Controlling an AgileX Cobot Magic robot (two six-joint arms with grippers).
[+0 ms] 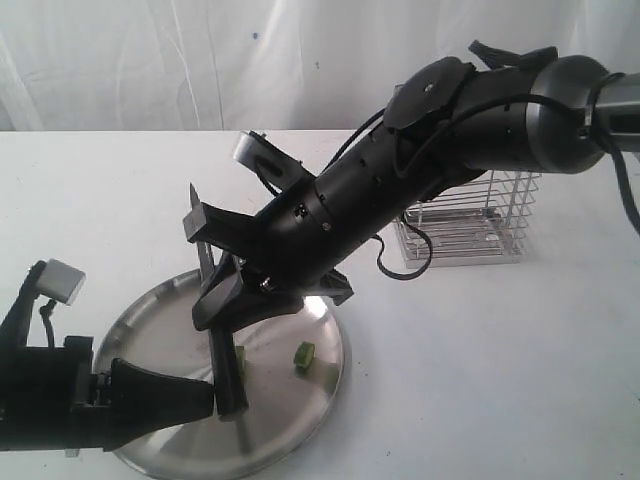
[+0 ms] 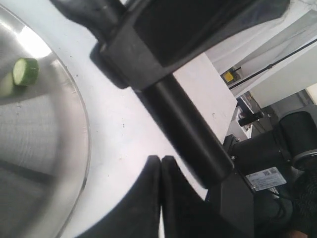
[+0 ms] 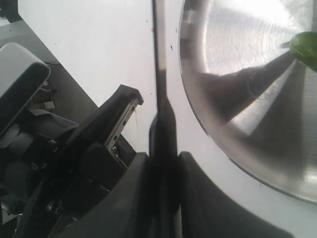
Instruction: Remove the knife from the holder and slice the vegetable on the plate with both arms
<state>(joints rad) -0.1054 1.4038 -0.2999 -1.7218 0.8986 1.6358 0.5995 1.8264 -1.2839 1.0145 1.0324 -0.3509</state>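
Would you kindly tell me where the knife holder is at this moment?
In the exterior view the holder stands on the white table at right of centre, partly hidden behind the right arm, up and right of the plate.

White table (image 1: pixel 520 380), matte, takes up the whole lower field. Behind its far edge hangs a white curtain (image 1: pixel 150 60) with soft vertical folds and one small dark speck (image 1: pixel 255 36). Light is bright and diffuse, and shadows on the table are soft-edged. Left wrist view: past the table edge stand white panels (image 2: pixel 292 74), crossed by a thin black line (image 2: pixel 277 63), with a small yellow object (image 2: pixel 228 76) beside them.
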